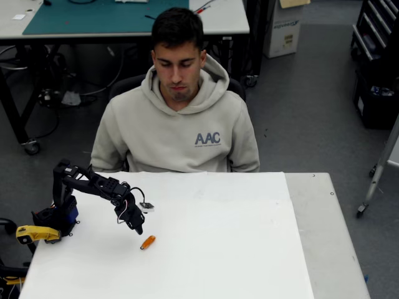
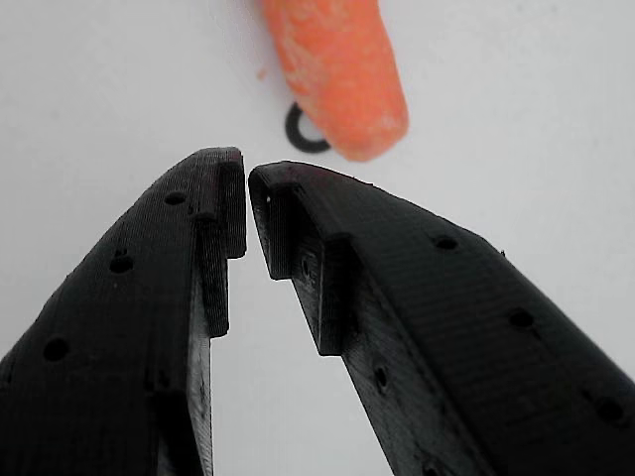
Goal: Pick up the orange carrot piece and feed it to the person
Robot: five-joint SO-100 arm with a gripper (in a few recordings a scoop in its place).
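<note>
On the white worktop [image 1: 237, 249], at its left edge in the overhead view, the arm's base sits beside a yellow clamp part [image 1: 36, 233]; from there the black arm reaches rightward and bends down over the surface; its gripper [image 1: 138, 229] hangs just above the worktop with the fingers [image 2: 213, 198] drawn almost together, only a thin slit between the tips in the wrist view, and nothing held between them. Just right of and nearer than the fingertips in the overhead view lies the orange carrot piece [image 1: 147, 242], flat on the worktop and untouched; the wrist view shows its rounded end [image 2: 342, 79] just beyond the tips and a little right of the slit, next to a small dark ring mark [image 2: 303, 134] on the surface. Farther back, beyond the far edge of the worktop, the person [image 1: 177, 118] sits facing the arm in a beige hoodie, head tilted down toward the worktop.

By this showing nothing of the task is yet done; the approach looks nearly finished, but the fingers would need to spread and shift over the piece before closing; the pinch, the lift and the carry up to the person all remain.
</note>
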